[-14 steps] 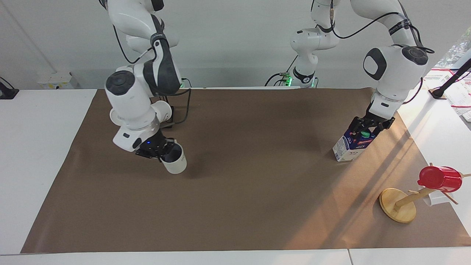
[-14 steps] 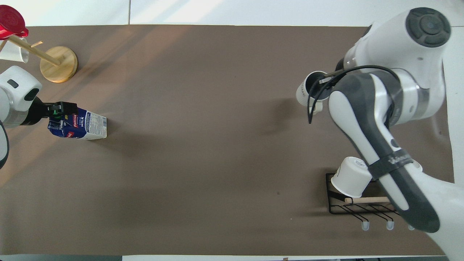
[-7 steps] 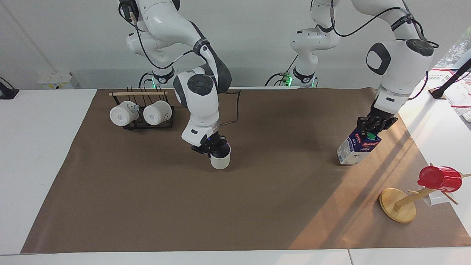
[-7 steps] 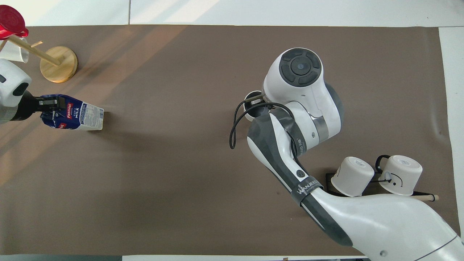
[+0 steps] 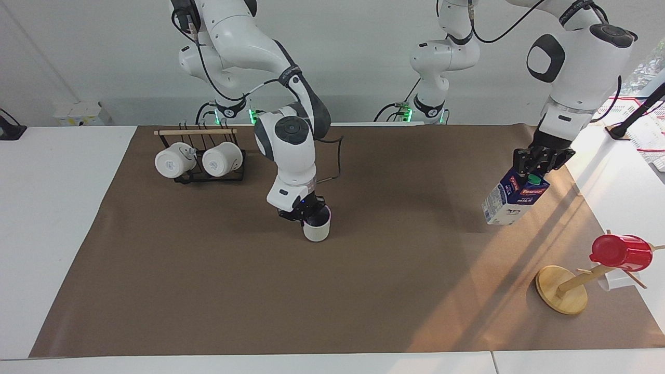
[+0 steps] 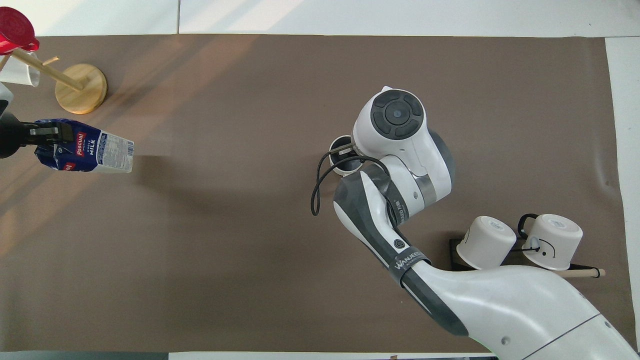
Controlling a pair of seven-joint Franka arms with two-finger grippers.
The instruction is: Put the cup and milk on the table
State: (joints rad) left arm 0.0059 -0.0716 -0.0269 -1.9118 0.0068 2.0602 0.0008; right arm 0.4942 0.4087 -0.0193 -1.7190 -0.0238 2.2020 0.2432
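I see the cup (image 5: 317, 230) standing upright on the brown sheet of the table (image 5: 363, 291), near the middle, with my right gripper (image 5: 306, 212) pinching its rim. The milk (image 5: 514, 199) hangs tilted in the air over the sheet at the left arm's end of the table, and my left gripper (image 5: 537, 165) is clamped on its dark blue top by the green cap. A rack with two white mugs (image 5: 199, 161) sits closer to the robots than the cup. A red cup (image 5: 621, 252) hangs on a wooden stand (image 5: 562, 289) at the left arm's end.
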